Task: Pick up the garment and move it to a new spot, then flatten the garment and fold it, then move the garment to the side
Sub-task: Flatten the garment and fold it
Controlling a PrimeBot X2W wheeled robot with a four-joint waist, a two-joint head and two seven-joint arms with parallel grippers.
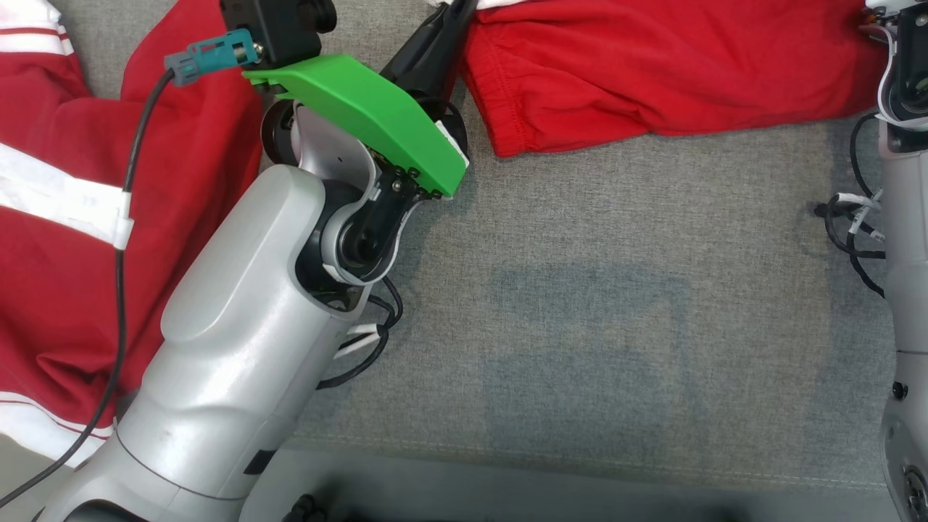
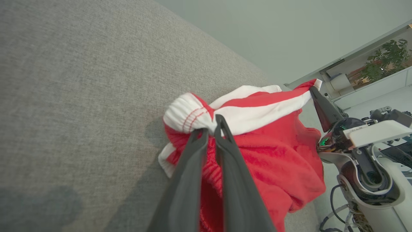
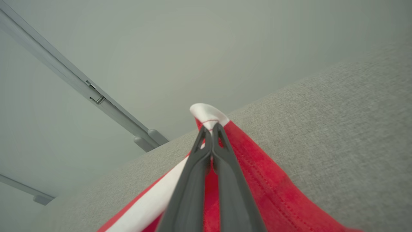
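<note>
Starting at the far left, a heap of red cloth with white stripes [image 1: 65,275] lies on the grey cushion [image 1: 580,290]; whether it belongs to the same piece I cannot tell. Just right of it, the left claw [image 2: 212,127] reaches toward the far side, its two dark fingers drawn close with only a thin slit between them. Their tips pinch a bunched end of the white side stripe of the garment [image 1: 616,65]. From that pinch the stripe runs rightward in a fairly straight line to its other corner. That corner sits between the fully closed fingers of the right claw [image 3: 211,129]. So the garment's long axis lies left to right, strung between the two claws along the far edge of the cushion. Its red body spills from the stripe toward the near side and rests partly on the fabric. Each claw has one end, and the left claw is nearer the middle. The bare stretch of cushion lies on the near side, between the two forearms. As I judge it, flattening turns on that axis. The stripe would need to be kept stretched across, left to right, while the body is laid out toward the near side. The left end is crumpled into a wad, so that side is likely to need smoothing first.
</note>
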